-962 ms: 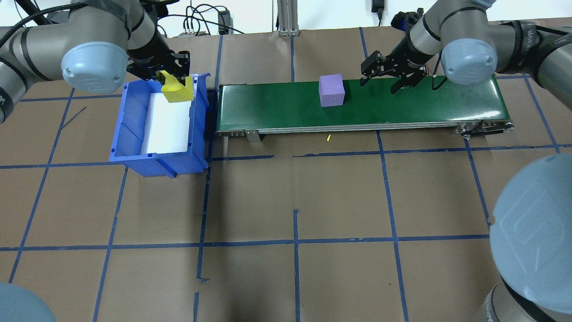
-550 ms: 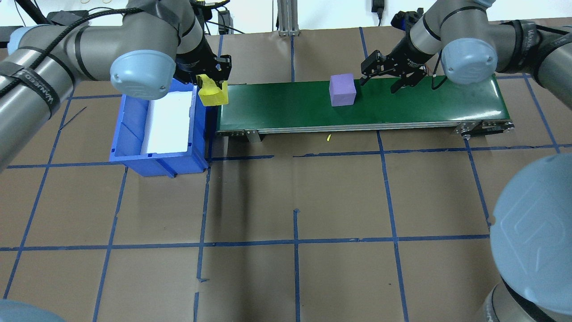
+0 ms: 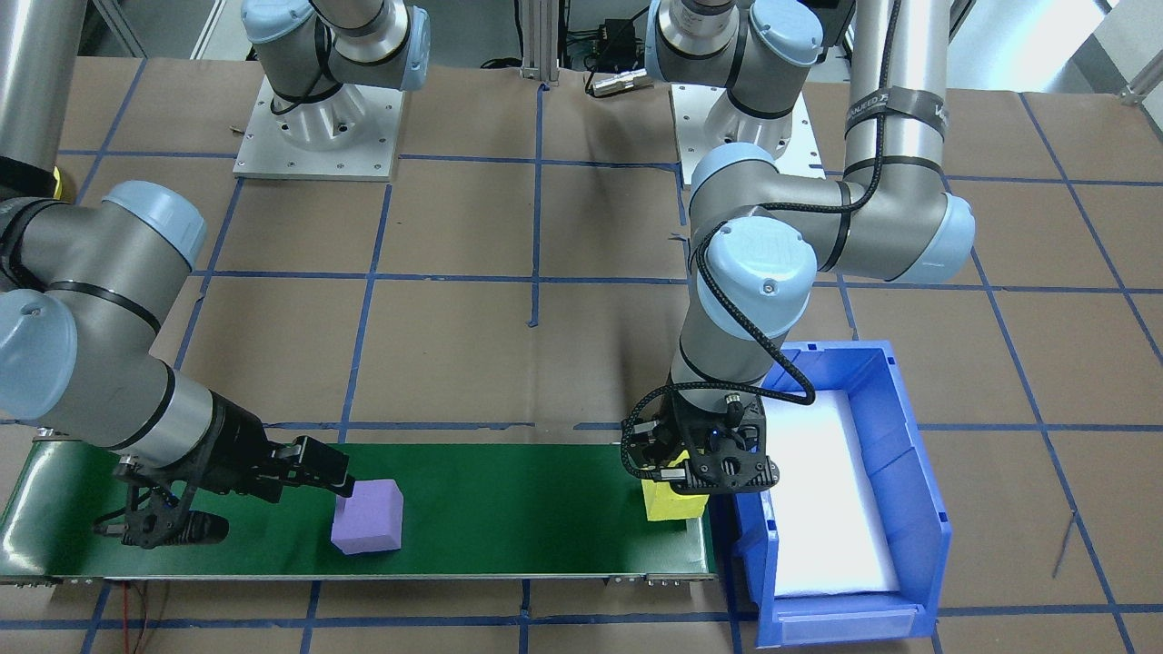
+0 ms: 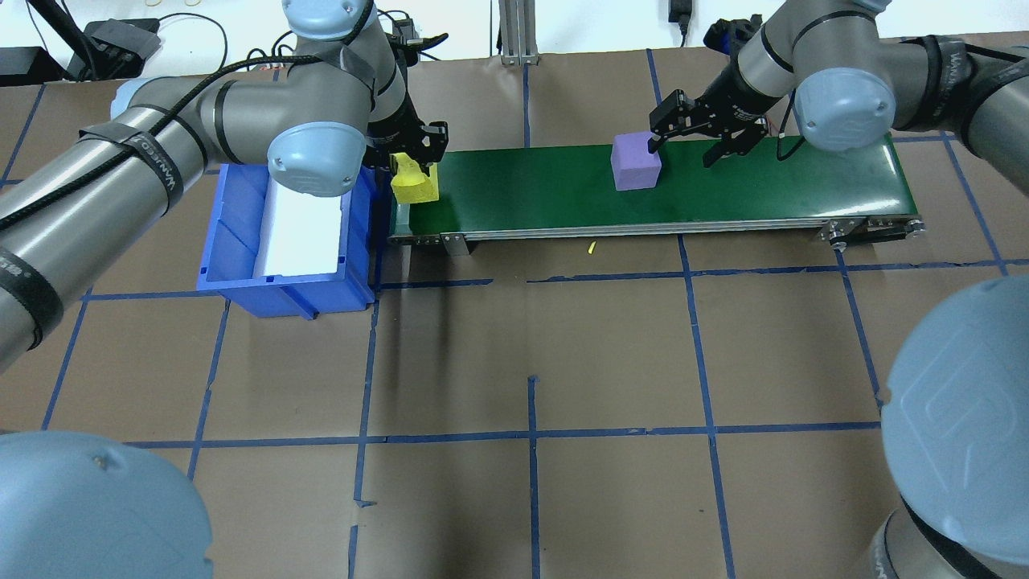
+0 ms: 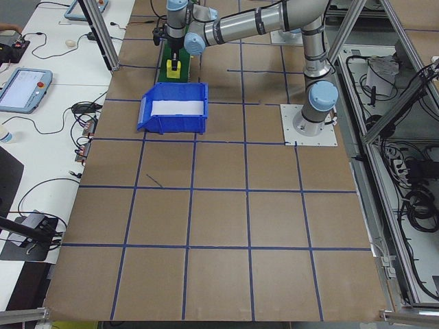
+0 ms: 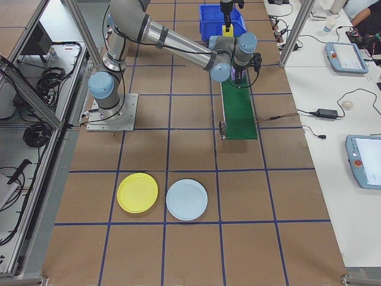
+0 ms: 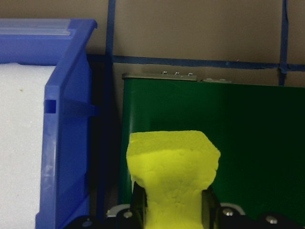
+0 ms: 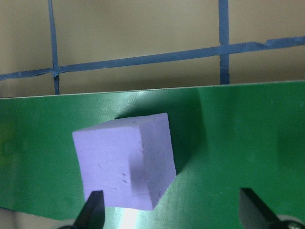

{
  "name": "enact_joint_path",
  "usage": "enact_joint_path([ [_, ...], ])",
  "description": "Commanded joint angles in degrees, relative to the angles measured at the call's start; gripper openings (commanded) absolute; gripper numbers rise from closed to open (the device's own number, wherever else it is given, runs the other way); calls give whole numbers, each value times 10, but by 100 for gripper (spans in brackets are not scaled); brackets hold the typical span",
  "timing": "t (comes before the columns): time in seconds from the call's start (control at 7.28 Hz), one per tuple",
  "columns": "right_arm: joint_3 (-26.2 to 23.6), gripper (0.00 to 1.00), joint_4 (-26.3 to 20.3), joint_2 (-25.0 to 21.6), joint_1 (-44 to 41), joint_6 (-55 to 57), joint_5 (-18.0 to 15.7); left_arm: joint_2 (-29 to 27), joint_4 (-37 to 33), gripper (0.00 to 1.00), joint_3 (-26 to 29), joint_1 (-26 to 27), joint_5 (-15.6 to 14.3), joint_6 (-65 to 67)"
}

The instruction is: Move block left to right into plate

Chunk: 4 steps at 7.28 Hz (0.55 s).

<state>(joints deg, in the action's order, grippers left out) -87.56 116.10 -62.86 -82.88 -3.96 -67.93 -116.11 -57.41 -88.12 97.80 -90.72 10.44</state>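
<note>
My left gripper (image 4: pixel 414 165) is shut on a yellow foam block (image 4: pixel 414 185), held low at the left end of the green conveyor belt (image 4: pixel 764 185). The left wrist view shows the block (image 7: pixel 171 176) squeezed between the fingers, just past the blue bin's wall. A purple block (image 4: pixel 636 161) sits on the belt. My right gripper (image 4: pixel 683 151) hangs open over the belt, and the purple block (image 8: pixel 126 164) lies close beside one finger. The yellow plate (image 6: pixel 137 192) lies on the table far beyond the belt's right end.
The blue bin (image 4: pixel 233 241) with a white foam liner stands against the belt's left end. A light blue plate (image 6: pixel 186 199) lies beside the yellow one. Blue tape lines grid the brown table. Cables and a post sit behind the belt.
My left arm carried the yellow block from over the bin to the belt's left end. The purple block rode right along the belt, up to my right gripper, which stayed put.
</note>
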Motion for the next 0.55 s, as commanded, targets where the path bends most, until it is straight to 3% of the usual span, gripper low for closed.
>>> enact_joint_path([
  [0.0,-1,100,0,-1,0,0,0,-1,3,91,-1,2,0,-15],
  [0.14,-2,100,1,-1,1,1,-1,6,2,99,0,2,0,-15],
  [0.41,-2,100,2,6,0,2,-30,55,-16,100,5,3,-2,-15],
])
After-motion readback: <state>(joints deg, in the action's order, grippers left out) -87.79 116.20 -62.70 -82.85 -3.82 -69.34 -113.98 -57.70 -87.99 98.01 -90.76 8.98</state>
